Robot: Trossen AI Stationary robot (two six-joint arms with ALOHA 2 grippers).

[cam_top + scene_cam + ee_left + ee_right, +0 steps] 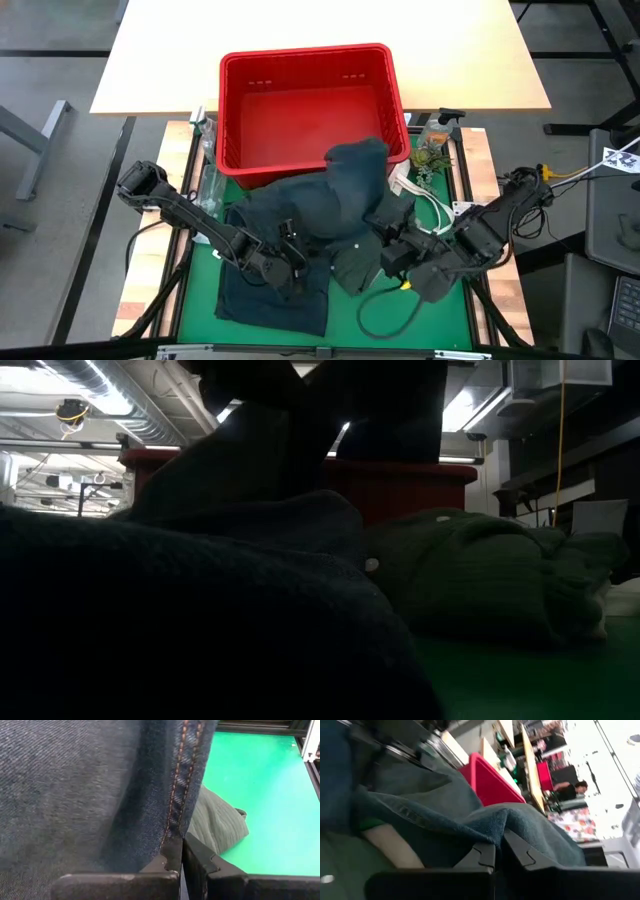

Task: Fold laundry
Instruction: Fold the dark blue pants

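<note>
Dark blue jeans (300, 235) draped from the red basket (310, 110) rim onto the near green mat (440, 320), olive shirt (215, 822) beside. Left gripper (181, 851) pinched on the seam, right gripper (500, 851) clamped on a denim fold. Risk: thin grips slipping, basket dragged, shirt caught.

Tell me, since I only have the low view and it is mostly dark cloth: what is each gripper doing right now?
Observer: The left gripper is shut on the dark blue denim jeans, pinching the fabric by an orange-stitched seam.
Operator: And the right?
Observer: The right gripper is shut on a fold of the same denim, seen in its wrist view.
Operator: Anything left in the red slatted plastic basket?
Observer: From above it looks empty inside; only the denim drapes over its near rim.
Operator: Is the olive-green ribbed shirt held?
Observer: No, it lies on the green mat beside the jeans.
</note>
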